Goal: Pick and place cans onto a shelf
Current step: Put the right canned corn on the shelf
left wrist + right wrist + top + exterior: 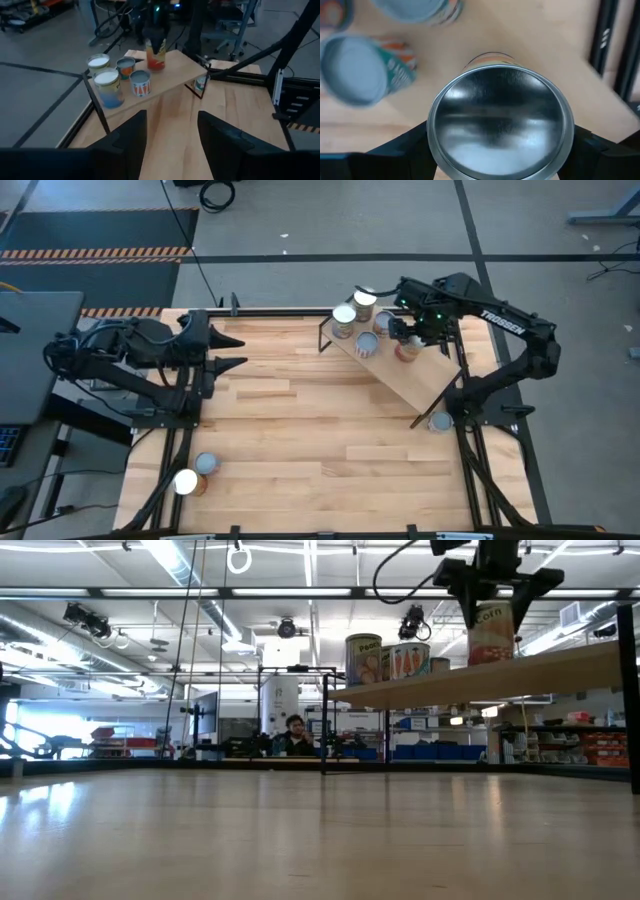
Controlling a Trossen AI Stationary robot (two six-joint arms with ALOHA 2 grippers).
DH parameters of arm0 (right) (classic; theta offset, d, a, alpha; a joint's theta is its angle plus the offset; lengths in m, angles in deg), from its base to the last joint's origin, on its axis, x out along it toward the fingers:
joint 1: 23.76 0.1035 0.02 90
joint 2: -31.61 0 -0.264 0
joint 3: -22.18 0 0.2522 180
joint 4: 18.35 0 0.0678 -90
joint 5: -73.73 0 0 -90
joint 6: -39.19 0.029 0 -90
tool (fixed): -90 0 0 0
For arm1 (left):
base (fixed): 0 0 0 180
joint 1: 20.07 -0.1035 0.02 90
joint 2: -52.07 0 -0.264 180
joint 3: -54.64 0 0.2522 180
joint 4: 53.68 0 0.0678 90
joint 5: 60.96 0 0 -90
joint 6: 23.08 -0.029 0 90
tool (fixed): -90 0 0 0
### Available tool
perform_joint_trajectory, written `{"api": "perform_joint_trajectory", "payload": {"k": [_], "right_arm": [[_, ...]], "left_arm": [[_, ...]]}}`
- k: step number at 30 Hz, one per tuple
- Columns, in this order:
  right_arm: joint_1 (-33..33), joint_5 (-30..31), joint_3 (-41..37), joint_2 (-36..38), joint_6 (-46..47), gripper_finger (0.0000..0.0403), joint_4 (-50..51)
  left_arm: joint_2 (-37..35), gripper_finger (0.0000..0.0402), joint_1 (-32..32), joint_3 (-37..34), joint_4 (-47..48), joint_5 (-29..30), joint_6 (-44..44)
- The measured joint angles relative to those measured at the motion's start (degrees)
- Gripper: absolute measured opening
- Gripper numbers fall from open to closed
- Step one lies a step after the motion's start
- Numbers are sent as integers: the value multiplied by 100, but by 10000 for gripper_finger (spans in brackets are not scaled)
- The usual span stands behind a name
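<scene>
The light-wood shelf (420, 375) stands angled at the table's far right. Several cans stand on its far end, among them a white-topped can (343, 320) and a grey-topped can (367, 345); they also show in the left wrist view (108, 87). My right gripper (407, 338) is over the shelf, shut on a can with a red and tan label (490, 632). My left gripper (235, 350) is open and empty at the table's left side. Two cans (196, 473) stand near the table's near left corner, and one can (438, 421) stands on the table by the shelf's near end. My right gripper pinches the can's side just below its top rim (432, 137) between its two fingers, one on each side. The fingers (466, 602) come from above and point down. The can is upright, its bottom (490, 660) at the shelf board; I cannot tell whether it rests there.
The shelf's black wire frame (325, 338) and legs (324, 720) stand on the table. The wooden tabletop (300, 430) lies bare between the two arms. A person (293, 735) sits in the room beyond the table's far edge.
</scene>
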Motion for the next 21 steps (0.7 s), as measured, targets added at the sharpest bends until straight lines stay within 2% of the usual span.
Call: {"api": "perform_joint_trajectory", "payload": {"k": [8,21], "right_arm": [[-143,593,-34,-67,-158,327,-8],[-166,591,-36,-189,-195,349,-92]], "left_arm": [[-276,181,4,0,-677,-1063,-328],[-827,181,2,-2,-1308,-1427,-402]]}}
